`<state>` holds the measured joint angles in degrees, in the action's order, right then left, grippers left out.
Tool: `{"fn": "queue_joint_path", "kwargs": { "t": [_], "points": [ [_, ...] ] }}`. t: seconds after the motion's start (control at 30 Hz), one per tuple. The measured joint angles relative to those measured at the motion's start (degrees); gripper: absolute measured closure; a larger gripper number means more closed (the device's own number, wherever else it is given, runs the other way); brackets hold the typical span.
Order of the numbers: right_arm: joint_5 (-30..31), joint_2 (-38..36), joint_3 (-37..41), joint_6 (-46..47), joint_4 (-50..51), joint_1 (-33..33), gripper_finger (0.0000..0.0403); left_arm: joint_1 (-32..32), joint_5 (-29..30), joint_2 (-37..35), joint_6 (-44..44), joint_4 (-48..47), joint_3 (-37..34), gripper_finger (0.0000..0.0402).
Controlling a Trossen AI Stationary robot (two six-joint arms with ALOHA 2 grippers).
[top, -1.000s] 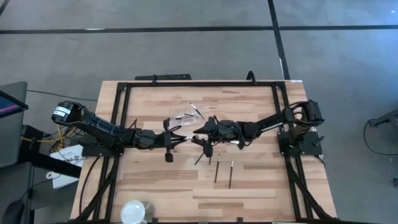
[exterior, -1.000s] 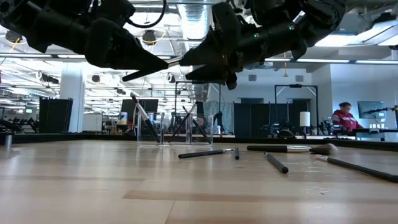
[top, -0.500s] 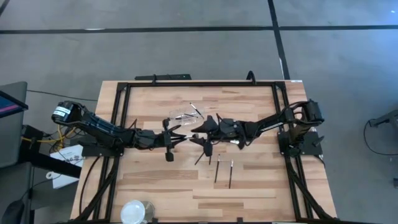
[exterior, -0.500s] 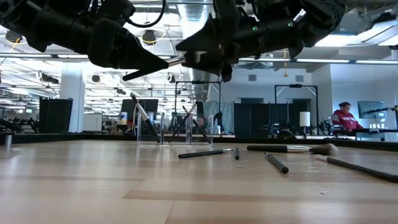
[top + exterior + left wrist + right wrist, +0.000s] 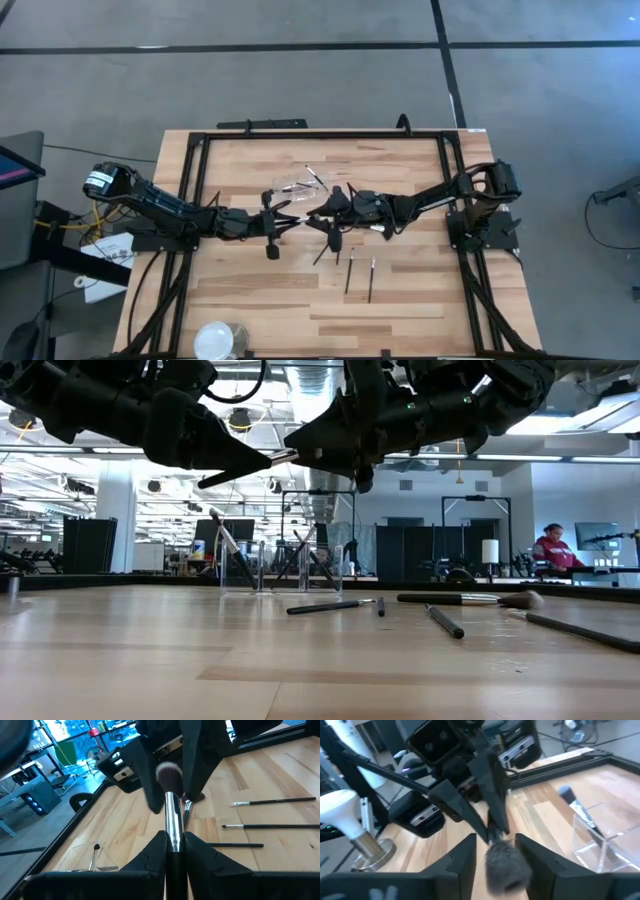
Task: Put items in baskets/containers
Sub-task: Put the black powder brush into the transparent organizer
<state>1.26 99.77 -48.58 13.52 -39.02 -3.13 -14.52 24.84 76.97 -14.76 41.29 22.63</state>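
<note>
Silver ferrule and thin stiff handle make the brush [image 5: 171, 815] light, slick and rigid; only its bristles are soft. The left claw [image 5: 174, 851] pinches the ferrule above the bench [image 5: 250, 290], while the right claw [image 5: 492, 854] stands open around the bristle head, better taken lower on the ferrule.

I see one fluffy-tipped brush [image 5: 171, 807] held level above the table. The clear container [image 5: 280, 568] stands upright with brushes leaning inside. More loose brushes [image 5: 465, 599] lie flat nearby.

A grey floor [image 5: 300, 70] with dark seams surrounds the wooden worktop [image 5: 400, 300]; behind the worktop, ceiling lights [image 5: 90, 452], black partitions [image 5: 90, 545], a seated person [image 5: 552, 550].
</note>
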Motion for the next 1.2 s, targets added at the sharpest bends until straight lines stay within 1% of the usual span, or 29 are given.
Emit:
{"fn": "queue_joint_path", "kwargs": {
  "t": [0.1, 0.33, 0.37, 0.43, 0.6, 0.67, 0.77, 0.83, 1.0, 1.2],
  "points": [
    [-2.0, 0.0, 0.0, 0.0, 0.0, 0.4, 0.0305, 0.0, 0.0, 0.0, 0.0, 0.2, 0.0, 0.0344],
    [-2.4, 0.0, 0.0, 0.2, 0.0, 1.1, 0.0383, 0.7, 0.0, 0.0, 0.1, 0.1, 0.0, 0.034],
    [-2.4, 0.0, 0.0, 0.1, 0.0, 1.3, 0.0388, 0.7, 0.1, 0.0, 0.1, 0.1, 0.0, 0.034],
    [-2.4, 0.0, 0.0, 0.2, 0.0, 1.3, 0.0388, 0.7, 0.1, 0.0, 0.2, 0.1, 0.0, 0.034],
    [-2.4, 0.0, 0.0, 0.1, 0.5, 1.3, 0.0369, 0.7, 0.0, 0.0, 0.2, 0.1, 0.0, 0.0339],
    [-2.4, 0.0, 0.0, 0.1, 0.6, 1.3, 0.0373, 0.7, 0.0, 0.0, 0.2, 0.1, 0.0, 0.0339],
    [-2.2, 0.0, 0.0, 0.1, 0.6, 1.3, 0.039, 0.7, 1.5, 0.0, 0.2, 0.1, 0.0, 0.0339],
    [-2.0, 0.0, -0.1, 0.1, 0.6, 1.4, 0.0391, 0.7, 2.4, 0.0, 0.2, 0.1, 0.0, 0.0334],
    [-0.9, 0.0, -0.1, 0.0, 0.9, 1.5, 0.0381, 1.1, 3.2, 0.0, 0.2, 0.1, 0.0, 0.0301],
    [-1.0, 0.0, 0.0, 0.0, 1.3, 2.6, 0.039, 3.1, 3.7, 0.0, 0.2, 0.2, 0.0, 0.0236]
  ]
}}
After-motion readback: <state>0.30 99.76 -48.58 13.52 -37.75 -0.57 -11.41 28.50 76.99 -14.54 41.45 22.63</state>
